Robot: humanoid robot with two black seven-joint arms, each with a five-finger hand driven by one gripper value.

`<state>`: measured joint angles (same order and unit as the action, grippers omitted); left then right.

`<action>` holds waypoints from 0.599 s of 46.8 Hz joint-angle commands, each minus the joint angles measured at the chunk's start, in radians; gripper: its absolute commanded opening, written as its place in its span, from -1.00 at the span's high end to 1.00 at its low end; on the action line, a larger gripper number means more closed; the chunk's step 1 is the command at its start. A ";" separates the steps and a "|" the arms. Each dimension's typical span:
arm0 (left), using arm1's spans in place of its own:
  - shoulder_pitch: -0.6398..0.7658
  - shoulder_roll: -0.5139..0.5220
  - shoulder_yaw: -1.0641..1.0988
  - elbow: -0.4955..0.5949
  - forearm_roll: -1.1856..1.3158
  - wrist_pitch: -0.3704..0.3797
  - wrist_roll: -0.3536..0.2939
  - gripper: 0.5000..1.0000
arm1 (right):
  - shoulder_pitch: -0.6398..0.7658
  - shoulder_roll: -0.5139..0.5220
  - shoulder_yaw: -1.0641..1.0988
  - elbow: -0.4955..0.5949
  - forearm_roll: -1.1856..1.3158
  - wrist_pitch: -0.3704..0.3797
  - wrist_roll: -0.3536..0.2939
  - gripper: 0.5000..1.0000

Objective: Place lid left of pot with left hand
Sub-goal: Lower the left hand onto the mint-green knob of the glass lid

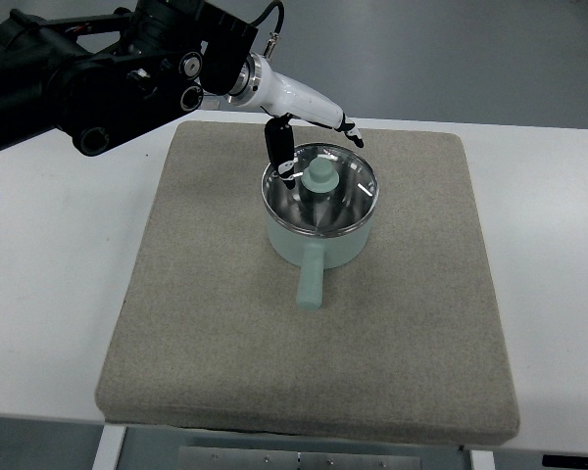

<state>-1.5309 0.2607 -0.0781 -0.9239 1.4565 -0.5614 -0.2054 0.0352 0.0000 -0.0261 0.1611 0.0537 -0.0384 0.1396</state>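
**Left hand at the lid knob**

The lid [345,188] sits on the pot [318,235], mid-mat [206,323] on the white worktop [49,294]. The left hand [292,157] reaches down, fingers [279,142] just beside the knob [320,176]; whether they pinch it I cannot tell. The mat left of the pot lies bare.

Layout: a mat [225,343] lies on the surface [49,294]. The pot [318,230] stands on the mat's far half, handle [311,279] pointing toward the near edge, lid [320,188] on top. The left hand [289,147] reaches over the pot's far-left rim.
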 commanded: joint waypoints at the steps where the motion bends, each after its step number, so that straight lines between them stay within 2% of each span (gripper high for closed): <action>1: -0.005 0.000 0.001 -0.003 -0.001 0.000 0.000 -0.66 | 0.000 0.000 0.000 0.000 0.000 0.000 0.000 -0.69; 13: -0.003 -0.001 0.004 -0.004 0.013 0.000 0.000 -0.43 | 0.000 0.000 0.000 0.000 0.000 0.000 0.000 -0.69; 15: -0.003 -0.001 0.004 -0.003 0.019 0.000 0.000 -0.30 | 0.000 0.000 0.000 0.000 0.000 0.000 0.000 -0.69; 21: -0.003 -0.001 0.004 -0.003 0.025 0.000 0.000 -0.19 | 0.000 0.000 0.000 0.000 0.000 0.000 0.000 -0.69; 28: -0.003 -0.008 0.003 -0.004 0.025 0.000 0.000 -0.16 | 0.000 0.000 0.000 0.000 0.000 0.000 0.000 -0.69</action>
<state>-1.5342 0.2592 -0.0739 -0.9270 1.4817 -0.5614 -0.2056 0.0353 0.0000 -0.0261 0.1611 0.0537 -0.0384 0.1396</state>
